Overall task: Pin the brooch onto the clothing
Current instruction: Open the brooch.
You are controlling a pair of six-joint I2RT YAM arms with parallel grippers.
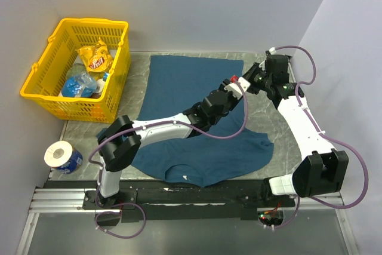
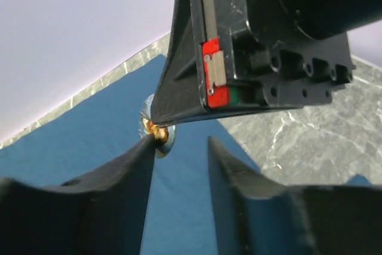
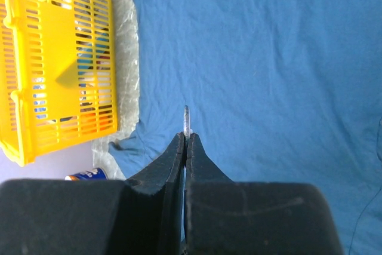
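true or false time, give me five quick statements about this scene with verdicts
1. The right fingers are shut on the brooch. True.
2. The yellow basket is empty. False: snack packets lie in it.
3. The left fingers are pressed together. False: a clear gap shows between them.
4. The shirt lies spread on the table. True.
5. The brooch lies flat on the shirt, with nothing holding it. False: it is held edge-up between the right fingers.
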